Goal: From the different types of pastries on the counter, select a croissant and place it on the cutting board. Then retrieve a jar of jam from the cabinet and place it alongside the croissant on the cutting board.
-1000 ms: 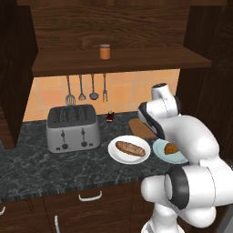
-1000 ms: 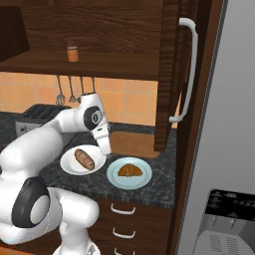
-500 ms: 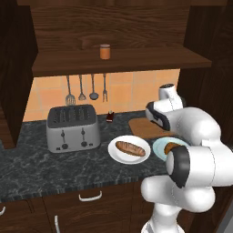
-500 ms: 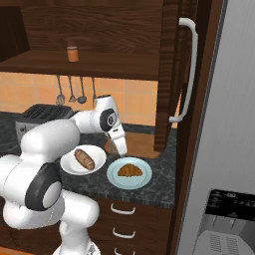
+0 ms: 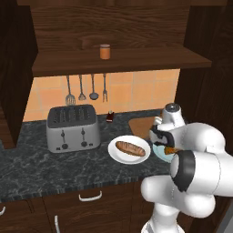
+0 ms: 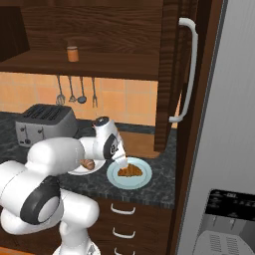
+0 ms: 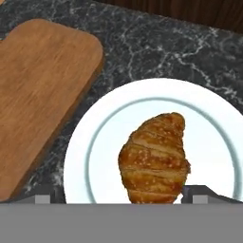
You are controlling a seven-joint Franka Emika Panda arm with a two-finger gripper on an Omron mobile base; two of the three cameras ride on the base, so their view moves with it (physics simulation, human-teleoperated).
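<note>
Hand spread above the croissant plate; cutting board bare, jam jar on the cabinet shelf.

I see my two-finger hand with its fingers spread wide and nothing between them, hovering just over the small golden-brown curved croissant, which lies on a round plate with a light-blue ring on the dark marbled stone bench. In the hand view, the flat light-brown wooden cutting board with rounded corners sits at 10 o'clock from the croissant, just beside the plate and carrying nothing. In the left base view, the long brown baguette-like loaf rests on a round white plate at 9 o'clock from the hand. The small cylindrical jar of orange jam with a pale lid stands upright on the thick shelf board of the dark brown wooden wall cabinet, at 12 o'clock above a silver toaster.
</note>
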